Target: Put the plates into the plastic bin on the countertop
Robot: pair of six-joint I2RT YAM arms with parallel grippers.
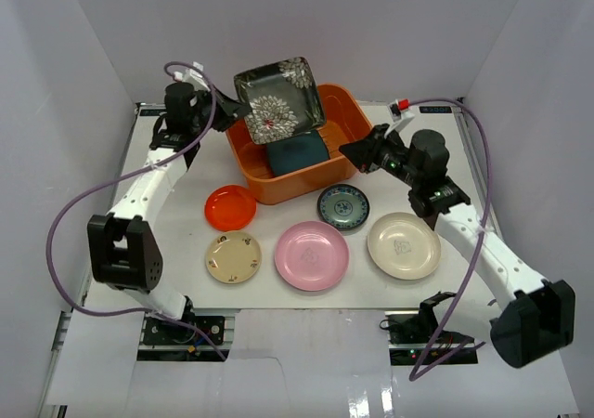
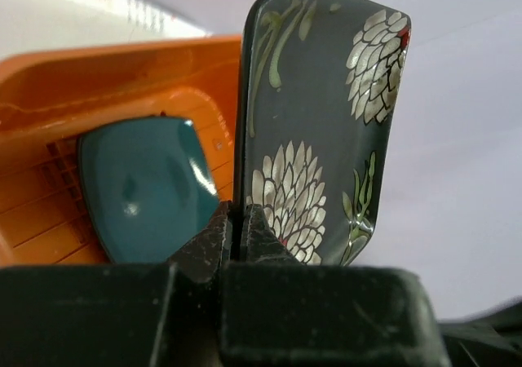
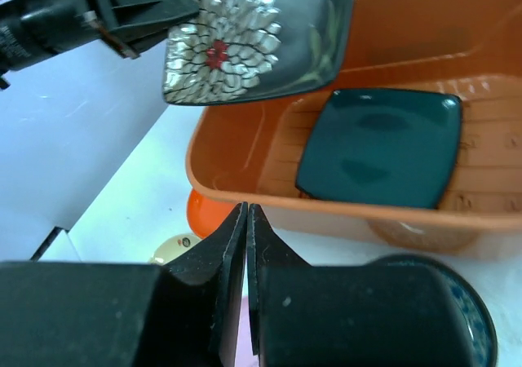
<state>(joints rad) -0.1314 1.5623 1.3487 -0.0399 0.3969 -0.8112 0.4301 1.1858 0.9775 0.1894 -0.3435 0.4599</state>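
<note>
The plates (image 1: 312,255) number seven: one is in the plastic bin, one is held above it, and five lie on the countertop (image 1: 260,293).

1. Countertop: flat, white, walled on three sides. It carries the bin and the five loose plates.
2. Plastic bin (image 1: 297,188): orange, rectangular, with a slotted floor. It stands at the far centre of the countertop.
3. Pink plate: front centre, flat on the countertop.
4. Cream plate (image 1: 404,245): just right of the pink plate, apart from it.
5. Black floral plate (image 1: 278,100): square, tilted, raised above the far left part of the bin. It touches nothing but the left gripper.
6. Teal plate (image 1: 299,151): square, lying on the bin floor.
7. Beige plate (image 1: 233,256): left of the pink plate.
8. Blue-green plate (image 1: 343,206): just in front of the bin's right end.
9. Red-orange plate (image 1: 230,207): just beside the bin's front left corner.
10. Left gripper (image 2: 236,220): jaws pinching the left edge of the black floral plate.
11. Right gripper (image 3: 247,220): jaws pressed together, holding nothing, positioned near the bin's right end above the blue-green plate.
</note>
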